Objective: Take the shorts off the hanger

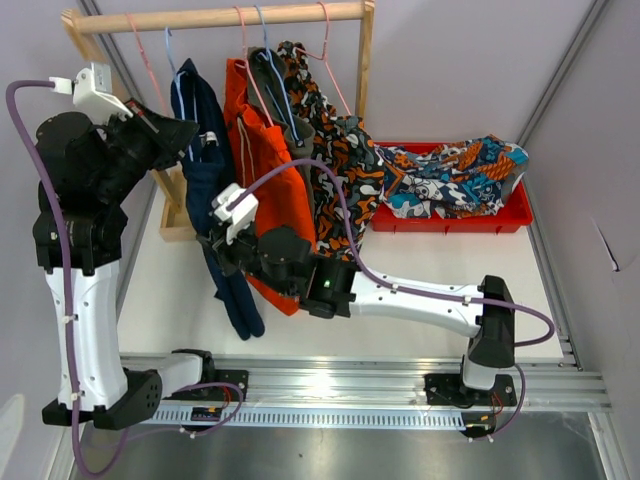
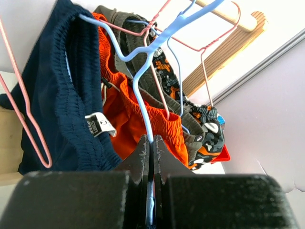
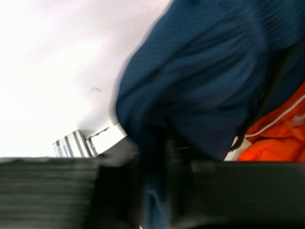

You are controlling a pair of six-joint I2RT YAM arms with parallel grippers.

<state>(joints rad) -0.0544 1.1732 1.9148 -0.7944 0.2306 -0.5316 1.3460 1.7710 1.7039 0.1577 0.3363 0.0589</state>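
Note:
Navy shorts (image 1: 215, 200) hang from a light-blue wire hanger (image 2: 147, 62) at the left of the wooden rack. My left gripper (image 1: 195, 135) is up beside the hanger, and in the left wrist view the gripper (image 2: 152, 143) is shut on the blue wire. My right gripper (image 1: 222, 250) is lower down at the navy shorts' leg. The right wrist view is blurred, but there the gripper (image 3: 159, 157) has navy fabric (image 3: 205, 86) filling the narrow gap between its fingers. Orange shorts (image 1: 265, 170), olive shorts (image 1: 270, 75) and blotch-print shorts (image 1: 335, 160) hang to the right.
The wooden rail (image 1: 220, 17) carries pink and blue wire hangers. A red tray (image 1: 450, 222) at the back right holds teal-orange print shorts (image 1: 450, 175). The rack's wooden base (image 1: 175, 225) stands at the table's left edge.

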